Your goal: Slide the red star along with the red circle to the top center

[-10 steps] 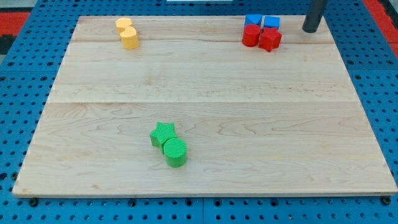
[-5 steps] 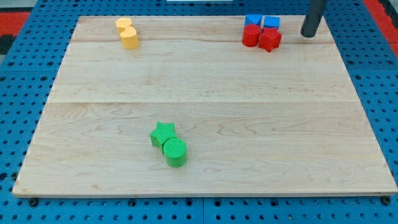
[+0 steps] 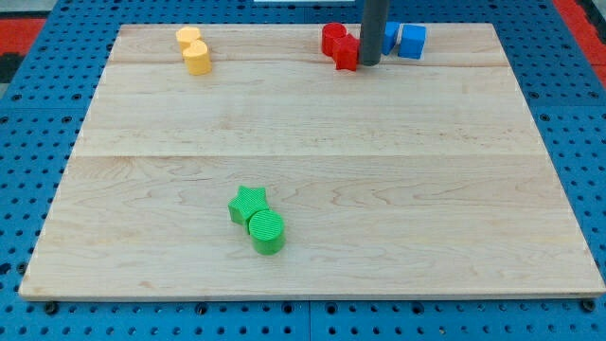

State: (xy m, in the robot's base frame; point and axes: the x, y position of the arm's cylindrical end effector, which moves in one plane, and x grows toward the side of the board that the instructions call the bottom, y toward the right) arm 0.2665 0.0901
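Note:
The red circle (image 3: 332, 39) and the red star (image 3: 347, 52) touch each other near the view's top, a little right of the centre. My tip (image 3: 369, 62) stands against the red star's right side. The rod partly hides a blue block (image 3: 389, 37) just behind it. A second blue block, a cube (image 3: 412, 41), sits right of the rod.
Two yellow blocks (image 3: 194, 49) sit together at the view's top left. A green star (image 3: 248, 204) and a green circle (image 3: 267, 231) touch each other at the lower middle of the wooden board (image 3: 312, 170).
My tip has moved left from the board's top right corner to the red blocks. The red star and red circle have slid left, away from the blue blocks.

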